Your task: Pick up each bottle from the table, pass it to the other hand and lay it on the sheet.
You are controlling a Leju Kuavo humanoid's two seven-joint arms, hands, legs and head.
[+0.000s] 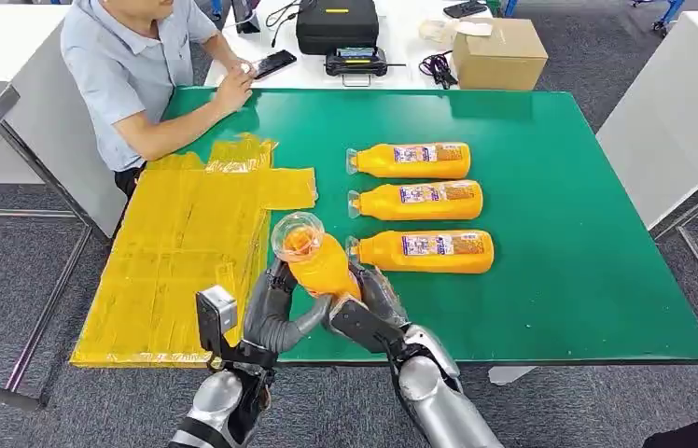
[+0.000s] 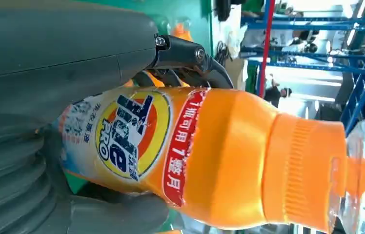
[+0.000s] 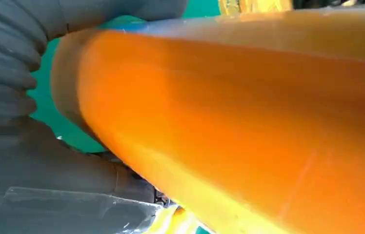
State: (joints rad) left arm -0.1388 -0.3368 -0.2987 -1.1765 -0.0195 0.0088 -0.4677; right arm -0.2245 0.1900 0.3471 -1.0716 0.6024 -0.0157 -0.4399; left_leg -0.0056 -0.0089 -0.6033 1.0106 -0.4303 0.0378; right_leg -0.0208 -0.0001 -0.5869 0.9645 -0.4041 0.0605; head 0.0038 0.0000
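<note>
An orange detergent bottle [image 1: 319, 263] with a clear cap stands tilted above the table's front edge, between both hands. My left hand [image 1: 275, 303] wraps its lower body from the left; in the left wrist view the thumb and fingers [image 2: 190, 56] close round the labelled bottle [image 2: 210, 156]. My right hand [image 1: 375, 297] holds the same bottle from the right, and the right wrist view has the hand [image 3: 34, 146] pressed against the orange body [image 3: 244, 122]. Three more bottles [image 1: 411, 161] [image 1: 417, 200] [image 1: 423, 251] lie in a row on the green table [image 1: 569, 233]. The yellow sheet [image 1: 187, 252] lies to the left.
A person [image 1: 131, 65] sits at the far left corner, one hand resting on the table next to a phone [image 1: 273, 63]. Behind the table stand a cardboard box [image 1: 499, 53] and a black case [image 1: 336, 23]. White tables flank both sides.
</note>
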